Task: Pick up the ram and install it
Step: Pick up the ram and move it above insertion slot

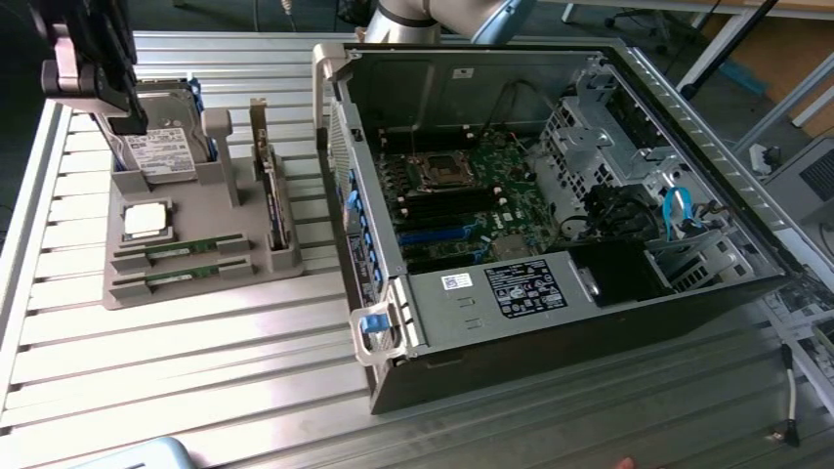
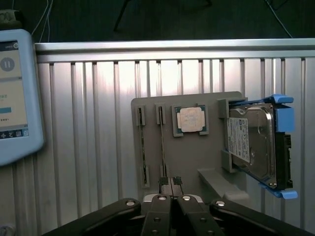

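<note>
Two rams (image 1: 176,251) (image 1: 174,278), thin green sticks, lie in slots at the front of the grey holder tray (image 1: 195,220). In the wrist view they appear edge-on as two narrow strips (image 2: 142,147) (image 2: 163,145). My gripper (image 1: 128,119) hangs high over the tray's far end, above the hard drive (image 1: 163,151). Its fingertips (image 2: 164,181) are pressed together with nothing between them, so the gripper (image 2: 170,181) is shut and well clear of the sticks. The open computer case (image 1: 391,322) lies to the exterior view's right, its motherboard (image 1: 482,210) exposed.
The tray also carries a square silver processor (image 2: 190,119), the hard drive in blue rails (image 2: 256,142) and a dark expansion card standing on edge (image 1: 271,195). A tablet (image 2: 15,93) rests on the ribbed metal table (image 1: 195,371). Cables run along the case's right side.
</note>
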